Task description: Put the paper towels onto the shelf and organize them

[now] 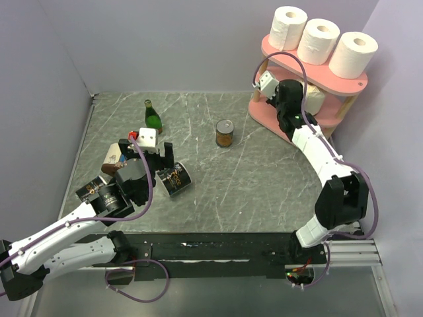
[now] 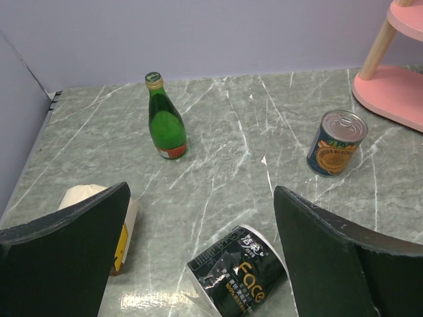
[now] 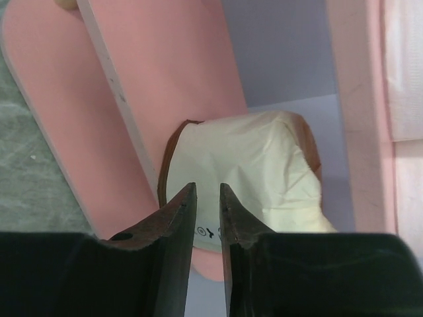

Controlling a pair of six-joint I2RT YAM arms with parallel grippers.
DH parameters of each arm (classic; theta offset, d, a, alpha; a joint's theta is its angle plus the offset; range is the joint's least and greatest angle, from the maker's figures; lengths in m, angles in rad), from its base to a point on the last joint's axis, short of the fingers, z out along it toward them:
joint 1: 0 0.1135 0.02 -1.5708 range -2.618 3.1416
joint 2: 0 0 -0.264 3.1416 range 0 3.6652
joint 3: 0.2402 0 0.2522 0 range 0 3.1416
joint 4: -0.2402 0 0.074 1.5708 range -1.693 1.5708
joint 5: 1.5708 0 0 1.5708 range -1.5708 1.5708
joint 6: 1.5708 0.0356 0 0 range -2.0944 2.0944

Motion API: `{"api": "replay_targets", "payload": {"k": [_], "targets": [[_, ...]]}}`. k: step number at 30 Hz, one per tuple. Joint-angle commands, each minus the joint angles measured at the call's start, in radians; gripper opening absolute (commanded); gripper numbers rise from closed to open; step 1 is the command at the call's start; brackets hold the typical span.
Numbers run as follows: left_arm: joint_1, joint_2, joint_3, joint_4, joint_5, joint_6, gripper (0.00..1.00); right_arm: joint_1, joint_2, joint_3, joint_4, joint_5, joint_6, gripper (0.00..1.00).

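A grey-green marbled table top [image 1: 251, 185] with pale veins fills the middle. Plain lilac-grey panels close it in: a back wall [image 1: 165, 39], a left wall [image 1: 33, 99] and a right wall [image 1: 400, 86]. The light is soft and even, and shadows are faint.

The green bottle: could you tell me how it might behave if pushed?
The green bottle stands upright, tall on a narrow base, so a high push would probably tip it. It looks like glass: likely rigid, slippery, breakable. Toppled, it could roll.
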Motion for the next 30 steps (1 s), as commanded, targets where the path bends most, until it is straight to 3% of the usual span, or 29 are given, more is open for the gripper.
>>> {"api": "replay_targets", "payload": {"k": [1,18,30], "targets": [[-0.005,-0.011,0.038,0.005,-0.008,-0.005,0.96,-0.037,0.032,0.021,0.051,0.045,-0.025,0.27],[-0.005,-0.007,0.045,0.002,0.002,-0.007,0.96,-0.118,0.182,0.147,0.075,0.137,-0.092,0.25],[-0.005,-0.008,0.038,0.012,-0.011,-0.002,0.96,-0.109,0.124,0.135,0.049,0.113,-0.019,0.26]]}}
